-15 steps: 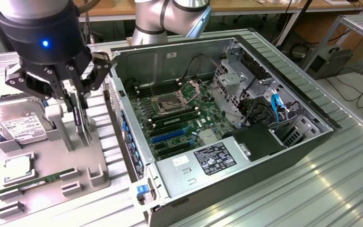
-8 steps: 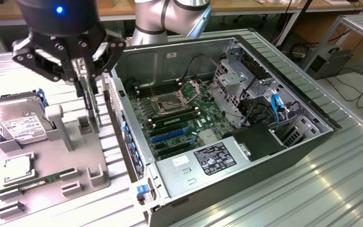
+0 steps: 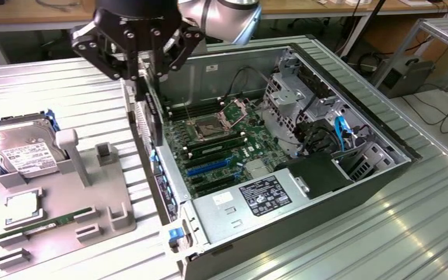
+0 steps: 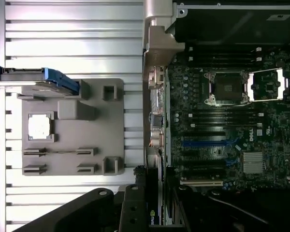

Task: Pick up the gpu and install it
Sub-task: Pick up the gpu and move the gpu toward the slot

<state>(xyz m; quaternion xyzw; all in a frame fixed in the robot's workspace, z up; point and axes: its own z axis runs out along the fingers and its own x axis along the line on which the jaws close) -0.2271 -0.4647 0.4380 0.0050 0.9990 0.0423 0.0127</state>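
Gpu (image 3: 149, 108) hangs vertically, pinched between the downward-pointing fingers (image 3: 133, 65), above one edge of the computer case (image 3: 286, 233).

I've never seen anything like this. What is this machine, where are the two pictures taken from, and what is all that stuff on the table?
The machine is a robot arm ending in a gripper, a kind of clamp. One picture comes from a camera standing off the arm, looking over the whole scene. The other comes from a camera on the arm's wrist, looking down past the clamp. The gripper is closed on the gpu, a thin dark graphics card hanging edge-on by the edge of an open computer case. Inside the case lies the green motherboard. Beside the case, on the ribbed metal table, sits a grey holder with a silver hard drive, a square processor chip and a slim RAM stick.
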